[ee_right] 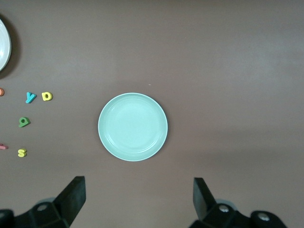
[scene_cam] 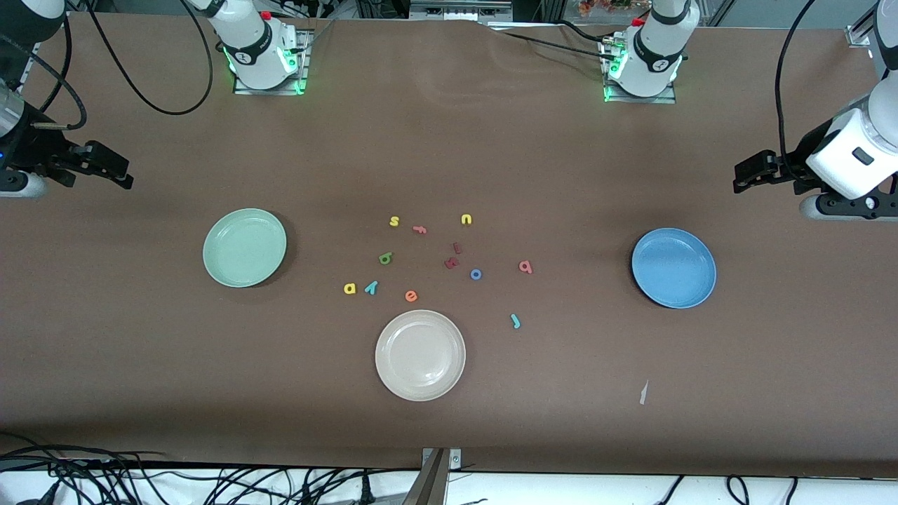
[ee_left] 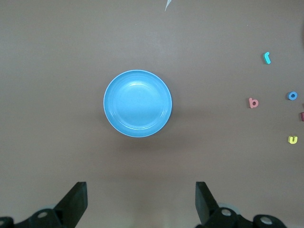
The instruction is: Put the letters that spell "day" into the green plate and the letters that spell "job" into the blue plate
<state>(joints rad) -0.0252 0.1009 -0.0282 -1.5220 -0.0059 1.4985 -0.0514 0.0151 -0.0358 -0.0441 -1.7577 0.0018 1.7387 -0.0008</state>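
The olive "d", yellow "a" and teal "y" lie mid-table near the green plate; the "j", "o" and "b" lie toward the blue plate. All three plates are empty, so sorting hasn't begun. The left claw and right claw hang wide open and empty at the table's ends; next, I'd judge, one must descend squarely over a tiny letter.

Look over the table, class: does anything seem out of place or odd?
One thing: a small pale scrap lies on the brown table, nearer the front camera than the blue plate. It resembles neither letter nor plate.
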